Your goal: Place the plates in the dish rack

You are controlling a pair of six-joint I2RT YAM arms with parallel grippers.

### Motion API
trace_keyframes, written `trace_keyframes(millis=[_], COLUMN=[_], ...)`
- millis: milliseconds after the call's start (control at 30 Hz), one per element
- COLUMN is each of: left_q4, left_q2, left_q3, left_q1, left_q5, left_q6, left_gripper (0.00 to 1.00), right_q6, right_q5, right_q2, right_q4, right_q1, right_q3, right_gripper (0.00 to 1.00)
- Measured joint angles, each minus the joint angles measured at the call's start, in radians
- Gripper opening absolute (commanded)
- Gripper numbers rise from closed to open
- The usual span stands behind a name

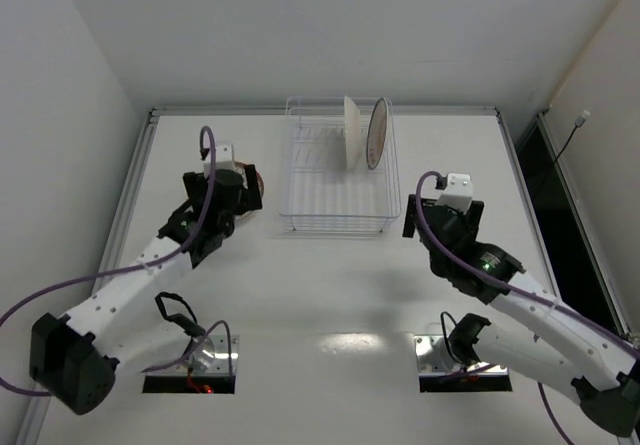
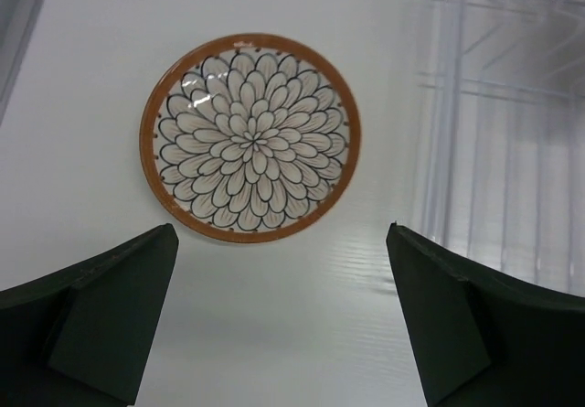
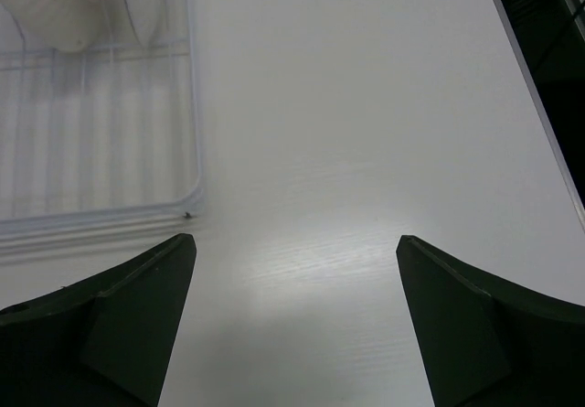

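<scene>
Partly loaded: two plates (image 1: 377, 133) stand in the dish rack (image 1: 335, 227), upper centre; a third plate (image 2: 249, 137) lies flat on the counter (image 1: 300, 295) beneath the spread left fingers (image 2: 110, 306); right fingers (image 3: 119, 325) likewise apart, empty

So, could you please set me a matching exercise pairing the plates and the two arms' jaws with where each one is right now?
1. petal plate
2. other two plates
3. left jaws
4. right jaws

A. open over bare table right of the dish rack
B. flat on the table
C. open, near the flat plate
D. upright in the rack

Pairs: 1-B, 2-D, 3-C, 4-A
</scene>
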Motion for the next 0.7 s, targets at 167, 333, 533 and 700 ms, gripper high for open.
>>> trace_keyframes(millis=[167, 333, 533, 700], left_q4=[-0.012, -0.060, -0.074, -0.083], left_q2=[0.202, 0.384, 0.512, 0.649], left_q3=[0.046, 0.084, 0.180, 0.273], left_q1=[0.217, 0.245, 0.269, 0.277], left_q5=[0.199, 0.327, 0.383, 0.395], left_q6=[-0.024, 0.015, 0.073, 0.116], left_gripper=[0.99, 0.96, 0.91, 0.89], right_q6=[0.045, 0.076, 0.086, 0.081], right_q5=[0.015, 0.023, 0.029, 0.025], right_q2=[-0.099, -0.192, -0.203, -0.188], right_q4=[-0.103, -0.144, -0.145, -0.142], right_q1=[0.000, 0.000, 0.010, 0.032], right_q3=[-0.058, -0.141, -0.146, -0.148], right_gripper=[0.91, 0.91, 0.91, 0.91])
